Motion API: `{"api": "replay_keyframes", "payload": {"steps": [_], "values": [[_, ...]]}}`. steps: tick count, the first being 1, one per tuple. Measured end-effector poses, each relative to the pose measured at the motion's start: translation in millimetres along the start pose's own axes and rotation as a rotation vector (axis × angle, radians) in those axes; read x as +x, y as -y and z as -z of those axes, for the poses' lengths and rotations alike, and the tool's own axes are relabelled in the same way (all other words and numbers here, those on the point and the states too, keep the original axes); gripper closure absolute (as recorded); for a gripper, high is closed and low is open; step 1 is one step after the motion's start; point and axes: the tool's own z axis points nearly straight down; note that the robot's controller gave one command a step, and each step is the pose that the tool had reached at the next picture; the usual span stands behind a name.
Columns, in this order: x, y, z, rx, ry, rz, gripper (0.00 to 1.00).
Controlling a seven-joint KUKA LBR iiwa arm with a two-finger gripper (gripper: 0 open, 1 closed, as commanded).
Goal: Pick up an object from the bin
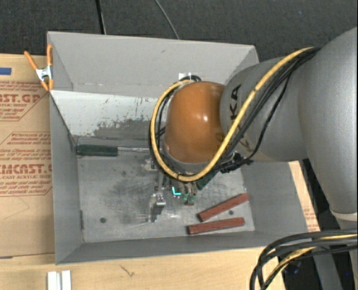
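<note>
Down in the grey metal bin the end effector sits low over the scuffed floor, about the middle, a touch toward the front wall. Open or closed? I cannot tell from this angle, and nothing can be made out in its grasp.

Nearest candidates are just off to its right: two slim reddish-brown bars, flat and straight like short strips. The upper bar lies tilted, its right end angled toward the back of the bin. The lower bar lies almost parallel to the front wall, close beside it. The two nearly meet at their left ends, near the end effector but apart from it.

Well away, along the foot of the back slope on the left, lies a dark green bar, long and narrow.

Above it all, the rounded orange cover on the wrist, and on the grey arm behind it black lettering, only "KA" readable.
</note>
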Motion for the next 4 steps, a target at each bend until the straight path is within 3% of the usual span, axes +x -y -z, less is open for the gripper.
{"api": "replay_keyframes", "payload": {"steps": [1, 3, 4], "values": [[-2.0, 0.5, 4.3, -0.001, 0.007, -0.001, 0.00], [6.0, 60.9, -75.1, -0.002, 0.011, 0.172, 0.00], [12.3, 112.6, -41.1, -0.001, 0.008, 0.044, 1.00]]}}
